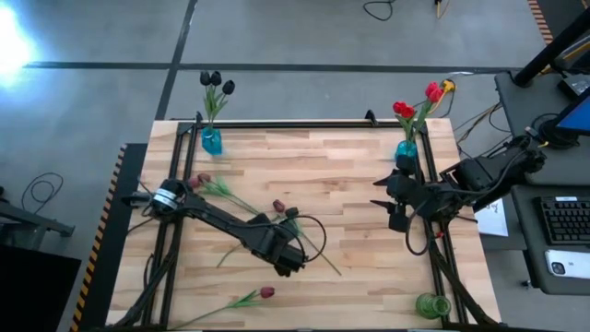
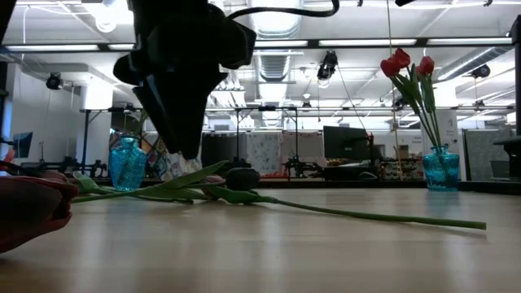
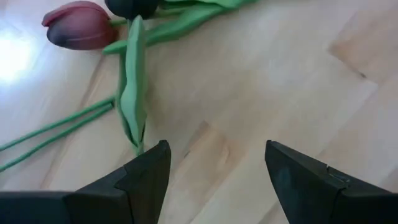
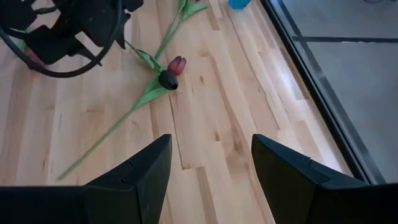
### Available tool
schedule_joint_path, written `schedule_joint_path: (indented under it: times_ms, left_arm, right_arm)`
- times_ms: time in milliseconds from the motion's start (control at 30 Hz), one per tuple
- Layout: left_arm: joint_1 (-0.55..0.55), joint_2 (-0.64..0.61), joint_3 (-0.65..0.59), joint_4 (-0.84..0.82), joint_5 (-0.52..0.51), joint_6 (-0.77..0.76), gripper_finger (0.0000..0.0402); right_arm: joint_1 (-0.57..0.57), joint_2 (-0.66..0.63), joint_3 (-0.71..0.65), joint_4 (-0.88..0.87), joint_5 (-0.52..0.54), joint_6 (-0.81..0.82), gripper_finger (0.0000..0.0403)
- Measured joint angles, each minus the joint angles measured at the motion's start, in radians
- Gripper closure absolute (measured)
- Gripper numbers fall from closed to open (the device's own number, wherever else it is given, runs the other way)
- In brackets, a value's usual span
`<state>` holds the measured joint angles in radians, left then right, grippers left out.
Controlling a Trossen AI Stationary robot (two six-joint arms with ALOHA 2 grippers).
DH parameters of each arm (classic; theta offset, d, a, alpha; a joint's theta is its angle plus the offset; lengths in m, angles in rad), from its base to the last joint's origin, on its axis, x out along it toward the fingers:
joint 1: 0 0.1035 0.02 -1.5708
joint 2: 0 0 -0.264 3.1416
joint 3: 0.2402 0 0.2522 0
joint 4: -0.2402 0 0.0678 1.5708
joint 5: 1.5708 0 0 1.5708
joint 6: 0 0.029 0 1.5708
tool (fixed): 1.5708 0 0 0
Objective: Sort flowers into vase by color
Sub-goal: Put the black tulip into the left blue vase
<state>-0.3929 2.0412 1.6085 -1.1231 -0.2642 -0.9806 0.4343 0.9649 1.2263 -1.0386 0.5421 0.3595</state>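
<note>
A maroon tulip [image 3: 78, 25] and a black tulip [image 3: 130, 7] lie flat on the wooden table [image 1: 369, 267], heads together, with a green leaf [image 3: 132, 93] and thin stems trailing off. My left gripper [image 3: 214, 168] hangs open just above the table beside them, pointing steeply down, with bare wood between its fingers; in the high view my left gripper [image 1: 293, 266] is mid-table. My right gripper [image 4: 211, 162] waits open, raised near the table's right edge. A blue vase [image 1: 212, 140] at the far left holds black tulips. A second blue vase [image 1: 406, 149] at the far right holds red ones.
Another maroon tulip [image 1: 203, 180] lies near the left arm's base. A maroon tulip [image 1: 267, 292] lies by the near edge. A green vase [image 1: 431, 304] stands at the near right corner. A black frame rail [image 1: 304, 124] runs along the table's far edge.
</note>
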Motion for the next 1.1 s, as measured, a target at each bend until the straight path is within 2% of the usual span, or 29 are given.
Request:
schedule_joint_path:
  times_ms: [100,300,533,600,700,800,967,1100]
  left_arm:
    - [-0.021,-0.009,-0.001,-0.024,-0.023,0.002,0.0157]
    - [-0.084,-0.058,-0.040,-0.074,-0.139,0.032,0.0157]
    - [-0.108,-0.107,-0.182,0.097,-0.177,0.020,0.0157]
    - [-0.108,-0.101,-0.211,0.094,-0.225,0.019,0.0157]
    - [-0.079,-0.099,-0.251,0.092,-0.304,-0.016,0.0157]
    - [-0.039,-0.104,-0.257,0.116,-0.329,-0.015,0.0157]
    - [0.016,-0.107,-0.265,0.241,-0.314,0.188,0.0157]
    - [0.080,-0.106,-0.310,0.273,-0.303,0.206,0.0157]
  right_arm:
    - [0.000,0.000,0.002,0.000,0.000,0.001,0.0188]
    - [0.000,0.000,0.011,0.005,0.001,0.034,0.0188]
    - [0.000,0.013,0.010,0.004,0.009,0.034,0.0188]
    - [0.000,0.017,0.010,0.002,0.012,0.034,0.0188]
    - [0.000,0.026,0.005,0.000,0.039,0.035,0.0188]
    - [0.000,0.035,0.001,-0.001,0.044,0.044,0.0188]
    - [0.000,0.046,-0.002,-0.003,0.053,0.042,0.0188]
    - [-0.001,0.047,-0.005,-0.004,0.072,0.042,0.0188]
